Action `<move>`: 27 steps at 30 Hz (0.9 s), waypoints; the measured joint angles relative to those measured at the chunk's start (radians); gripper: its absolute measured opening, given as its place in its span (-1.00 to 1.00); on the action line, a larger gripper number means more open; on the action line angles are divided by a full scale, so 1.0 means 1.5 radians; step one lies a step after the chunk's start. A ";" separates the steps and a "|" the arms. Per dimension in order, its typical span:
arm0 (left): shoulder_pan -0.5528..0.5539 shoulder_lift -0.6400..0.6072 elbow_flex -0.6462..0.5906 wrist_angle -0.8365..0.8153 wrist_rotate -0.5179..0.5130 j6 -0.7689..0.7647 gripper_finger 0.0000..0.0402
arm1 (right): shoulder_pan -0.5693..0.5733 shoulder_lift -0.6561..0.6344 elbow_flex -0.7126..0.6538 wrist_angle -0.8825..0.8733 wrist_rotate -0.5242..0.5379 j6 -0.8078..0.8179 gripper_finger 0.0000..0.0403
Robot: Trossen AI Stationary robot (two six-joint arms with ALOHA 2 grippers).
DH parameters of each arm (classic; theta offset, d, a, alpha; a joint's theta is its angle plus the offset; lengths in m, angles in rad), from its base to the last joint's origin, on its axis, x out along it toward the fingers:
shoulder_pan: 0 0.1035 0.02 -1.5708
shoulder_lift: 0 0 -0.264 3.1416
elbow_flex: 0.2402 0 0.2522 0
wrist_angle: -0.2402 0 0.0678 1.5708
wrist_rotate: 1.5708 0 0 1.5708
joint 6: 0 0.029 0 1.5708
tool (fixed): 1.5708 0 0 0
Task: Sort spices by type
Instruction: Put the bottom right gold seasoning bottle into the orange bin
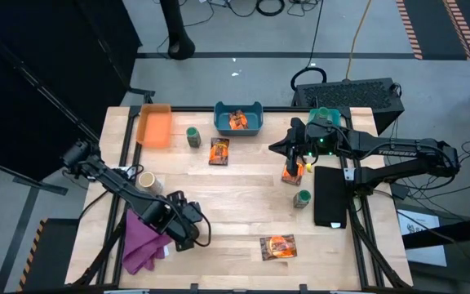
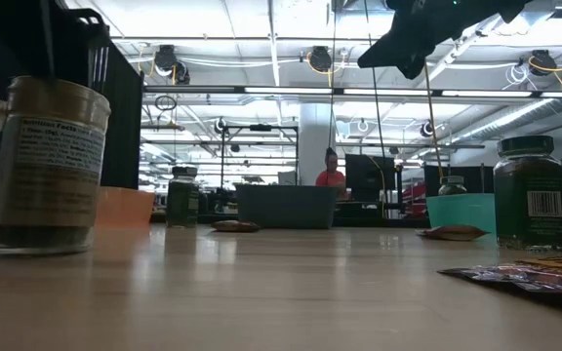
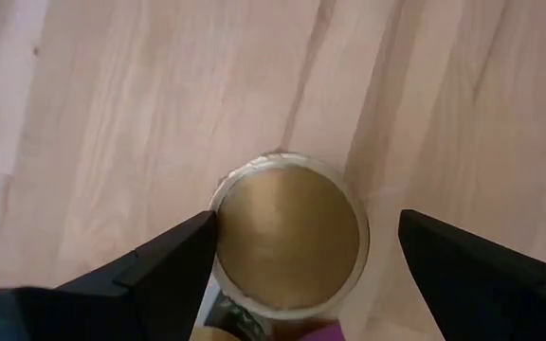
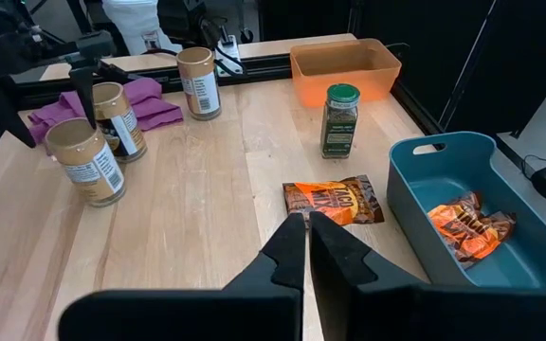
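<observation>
My left gripper point(image 3: 306, 223) hangs open, pointing down, over a tan jar point(image 3: 287, 237) with a cream lid, one finger on each side of the lid. It is at the table's near left point(image 1: 192, 233), beside the purple cloth point(image 1: 141, 245). Three tan jars point(image 4: 83, 161) point(image 4: 117, 118) point(image 4: 197, 83) stand upright there. Green jars point(image 1: 192, 136) point(image 1: 302, 198) stand on the table. Orange packets point(image 1: 219, 151) point(image 1: 277, 247) lie flat on it. My right gripper point(image 4: 306, 227) is shut and holds nothing, above a packet point(image 1: 292, 173) at the right. My left gripper has one fingertip point(image 3: 202, 232) right at the rim of the jar's lid point(image 3: 224, 204); whether it touches I cannot tell. The other finger stands clear of the jar. The jar stands upright on the table.
At the far edge stand an orange bin point(image 1: 155, 125), a blue bin point(image 1: 255, 122) with a packet point(image 4: 467, 227) inside, and a teal bin point(image 1: 325, 116). A flat black slab point(image 1: 330, 196) lies at the right. Bare wood spans the middle.
</observation>
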 joint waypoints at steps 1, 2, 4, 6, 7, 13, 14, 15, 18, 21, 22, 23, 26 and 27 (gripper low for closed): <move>0.000 0.002 0.000 0.000 -0.001 0.000 0.66 | 0.000 0.000 0.000 0.000 0.000 0.000 -1.00; 0.000 0.003 0.001 0.001 -0.001 0.000 0.66 | 0.000 0.000 0.000 0.000 0.000 0.000 -1.00; 0.001 0.006 0.001 0.002 -0.005 0.000 0.66 | 0.000 0.000 0.000 0.000 0.000 0.000 -1.00; 0.000 0.006 0.001 0.003 -0.004 0.000 0.66 | 0.000 0.000 0.000 0.000 0.000 0.000 -1.00; 0.000 0.006 0.001 0.002 -0.004 0.000 0.66 | 0.000 0.000 0.000 0.000 0.000 0.000 -1.00; 0.000 0.006 0.002 0.003 0.005 0.000 0.66 | 0.000 0.000 0.000 0.000 0.000 0.000 -1.00; 0.000 0.006 0.004 0.001 0.008 0.000 0.66 | 0.000 0.000 0.000 0.000 0.000 0.000 -1.00; 0.000 0.007 0.009 -0.002 0.012 -0.001 0.66 | 0.000 0.000 0.000 0.000 0.000 0.000 -1.00; 0.000 0.009 0.022 -0.004 0.023 -0.002 0.66 | 0.000 0.000 0.000 0.000 0.000 0.000 -1.00; 0.000 0.010 0.037 -0.008 0.027 0.000 0.66 | 0.000 0.000 0.000 0.000 0.000 0.000 -1.00; 0.000 0.009 0.041 -0.010 0.027 0.001 0.66 | 0.000 0.000 0.000 0.000 0.000 0.000 -1.00; 0.000 0.009 0.043 -0.015 0.026 0.000 0.66 | 0.000 0.000 0.000 0.000 0.000 0.000 -1.00; 0.000 0.009 0.043 -0.047 0.033 -0.001 0.66 | 0.000 0.000 0.000 0.000 0.000 0.000 -1.00; 0.000 0.009 0.043 -0.051 0.034 -0.001 0.66 | 0.000 0.000 0.000 0.000 0.000 0.000 -1.00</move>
